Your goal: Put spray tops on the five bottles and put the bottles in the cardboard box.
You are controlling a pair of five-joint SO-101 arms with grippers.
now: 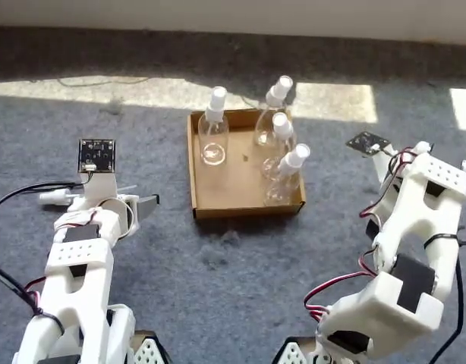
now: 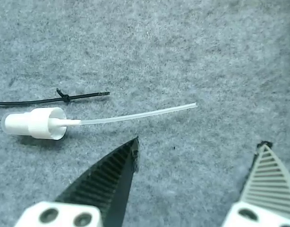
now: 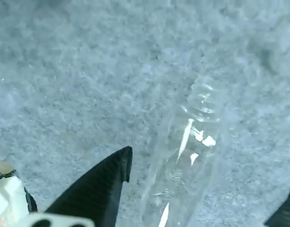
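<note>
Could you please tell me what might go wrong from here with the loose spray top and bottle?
The white spray top lies flat on the grey carpet, its thin clear tube stretched out; the open left gripper might pinch or bend it.
The clear uncapped plastic bottle seems to lie on its side within the open right gripper; it may roll or slip when squeezed.
The thin black cable beside the top could snag.

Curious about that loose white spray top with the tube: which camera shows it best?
The left wrist view: the spray top lies whole on the carpet, cap and tube, ahead of the open left gripper. The high view catches its white cap beside that arm. The right wrist view faces a capless bottle.
</note>
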